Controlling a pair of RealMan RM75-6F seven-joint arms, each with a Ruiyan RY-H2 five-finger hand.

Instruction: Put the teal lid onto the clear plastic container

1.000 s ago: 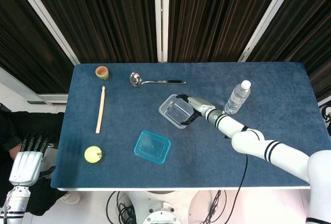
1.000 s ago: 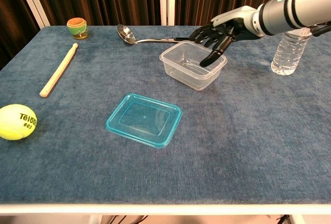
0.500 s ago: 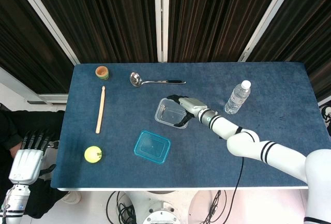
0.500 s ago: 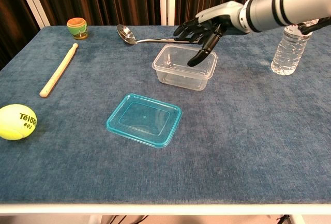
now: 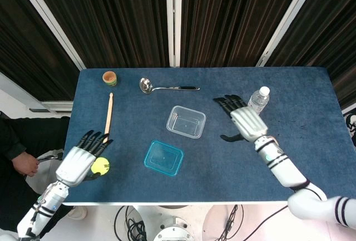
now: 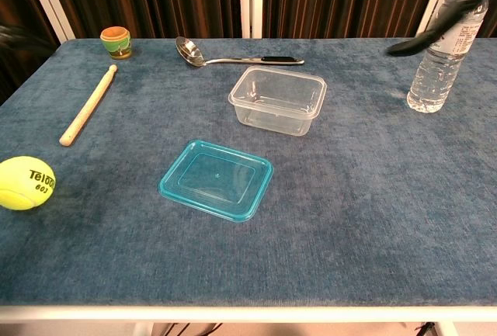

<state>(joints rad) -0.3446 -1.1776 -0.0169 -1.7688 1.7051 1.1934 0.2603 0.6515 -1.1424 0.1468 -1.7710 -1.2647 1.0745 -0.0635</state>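
The teal lid point(image 5: 163, 158) point(image 6: 217, 178) lies flat on the blue table, just in front of the clear plastic container point(image 5: 186, 122) point(image 6: 278, 100), which stands upright and empty. My right hand point(image 5: 243, 119) hovers raised to the right of the container, fingers spread and holding nothing; in the chest view only a dark blurred fingertip point(image 6: 419, 39) shows at the top right. My left hand point(image 5: 83, 158) is open at the front left edge, over the tennis ball, far from the lid.
A tennis ball point(image 5: 100, 166) point(image 6: 26, 182) sits at the front left. A wooden stick point(image 5: 108, 117) point(image 6: 88, 104), a small orange cup point(image 5: 109, 77) point(image 6: 115, 41) and a metal ladle point(image 5: 167, 87) point(image 6: 235, 57) lie toward the back. A water bottle point(image 5: 255, 104) point(image 6: 443, 57) stands right.
My right hand let go of the container after sliding it left, then lifted away to the right. My left hand moved in from beside the left table edge to the tennis ball.
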